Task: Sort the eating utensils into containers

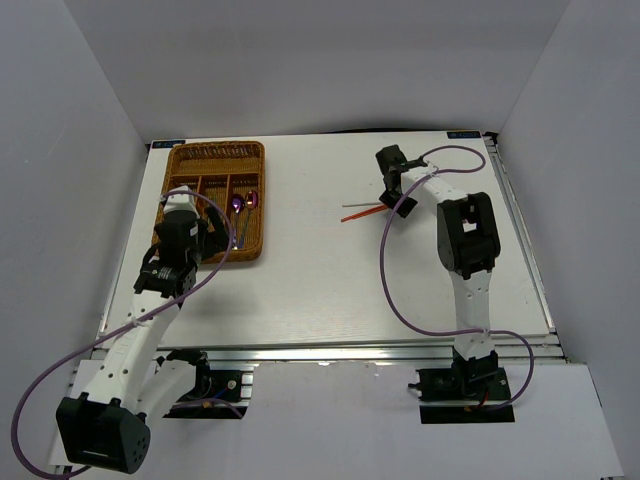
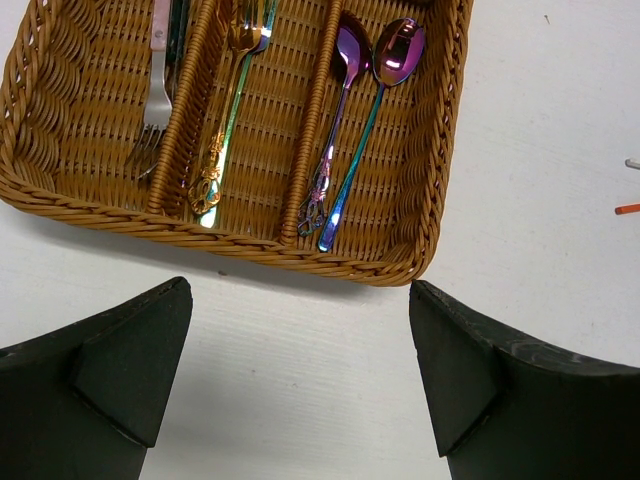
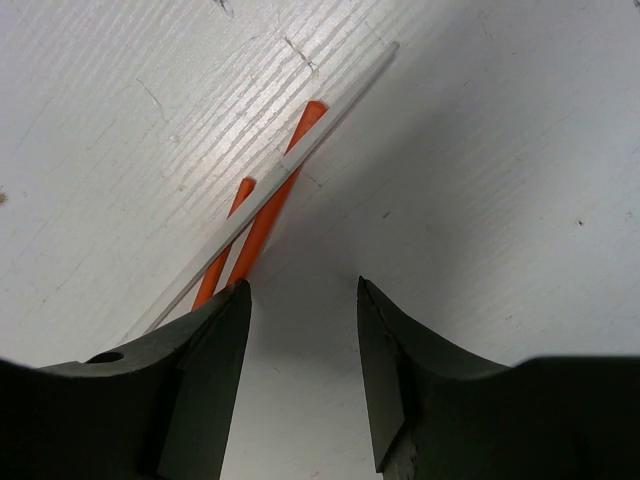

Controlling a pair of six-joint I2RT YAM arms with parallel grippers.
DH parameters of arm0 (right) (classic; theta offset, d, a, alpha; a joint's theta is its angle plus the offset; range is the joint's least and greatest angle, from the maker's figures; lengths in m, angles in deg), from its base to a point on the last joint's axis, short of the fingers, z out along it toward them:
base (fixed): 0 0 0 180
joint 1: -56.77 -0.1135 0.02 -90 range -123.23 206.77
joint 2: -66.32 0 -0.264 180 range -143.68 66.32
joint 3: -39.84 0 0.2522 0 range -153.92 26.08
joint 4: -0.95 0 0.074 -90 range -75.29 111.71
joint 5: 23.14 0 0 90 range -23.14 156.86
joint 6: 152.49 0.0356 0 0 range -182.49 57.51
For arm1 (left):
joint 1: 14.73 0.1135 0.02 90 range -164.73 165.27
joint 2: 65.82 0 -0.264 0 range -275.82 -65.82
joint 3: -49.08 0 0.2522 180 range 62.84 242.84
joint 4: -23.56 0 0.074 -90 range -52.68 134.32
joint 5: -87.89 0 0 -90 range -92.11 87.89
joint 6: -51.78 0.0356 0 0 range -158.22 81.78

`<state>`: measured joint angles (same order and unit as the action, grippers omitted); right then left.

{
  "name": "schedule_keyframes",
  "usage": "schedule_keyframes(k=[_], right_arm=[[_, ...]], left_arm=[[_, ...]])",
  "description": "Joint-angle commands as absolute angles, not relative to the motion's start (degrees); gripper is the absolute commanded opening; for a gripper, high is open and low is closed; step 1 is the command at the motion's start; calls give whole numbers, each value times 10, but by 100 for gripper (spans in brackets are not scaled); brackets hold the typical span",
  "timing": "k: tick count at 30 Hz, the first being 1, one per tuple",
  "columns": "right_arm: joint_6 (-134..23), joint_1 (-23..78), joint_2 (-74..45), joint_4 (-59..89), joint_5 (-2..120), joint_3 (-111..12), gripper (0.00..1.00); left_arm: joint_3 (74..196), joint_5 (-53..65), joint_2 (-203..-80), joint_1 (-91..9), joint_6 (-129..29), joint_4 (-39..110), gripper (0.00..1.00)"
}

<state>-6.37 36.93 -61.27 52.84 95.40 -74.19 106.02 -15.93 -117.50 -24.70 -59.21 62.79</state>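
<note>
Nearest me, the left arm [image 1: 168, 268] hangs just short of the wicker tray [image 2: 60, 190], its jaws spread wide with nothing in them. The tray holds a silver fork [image 2: 152, 110] in one long slot, a gold piece [image 2: 212, 165] in the middle one, and two purple spoons [image 2: 398, 52] in the third.

Farther out on the tabletop, the right arm [image 1: 465, 235] has its jaws parted a fair way, empty, low over the chopsticks [image 3: 268, 215]: red ones with a white one [image 3: 300, 150] lying across them.

Here's the worry. The sticks sit off to one side, running under one finger rather than in the gap. If the jaws close here, I reckon they pinch air, or nip one stick and flick the rest away. Thin and flat as they are, they could scissor or slip out.
</note>
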Motion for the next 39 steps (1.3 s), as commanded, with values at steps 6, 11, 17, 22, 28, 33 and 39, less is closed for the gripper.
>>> schedule_keyframes(k=[6, 11, 17, 22, 28, 33, 39], right_arm=[[-61, 370, -571, 511, 959, -741, 52], [-66, 369, -581, 510, 962, -750, 52], [-67, 369, -615, 526, 960, -773, 52], [-69, 370, -625, 522, 962, -778, 52], [-70, 370, -630, 523, 962, -777, 52], [-69, 373, -642, 532, 956, -782, 52], [-56, 379, -655, 565, 949, -782, 48]], left_arm=[[1061, -147, -1175, -250, -587, 627, 98], [1062, -148, -1179, -250, -587, 629, 98], [1062, -148, -1179, -250, -587, 629, 98], [1062, -147, -1181, -250, -587, 629, 98], [1062, -148, -1182, -250, -586, 629, 98], [1062, -149, -1182, -250, -586, 629, 98], [1063, -150, -1184, -250, -586, 630, 98]])
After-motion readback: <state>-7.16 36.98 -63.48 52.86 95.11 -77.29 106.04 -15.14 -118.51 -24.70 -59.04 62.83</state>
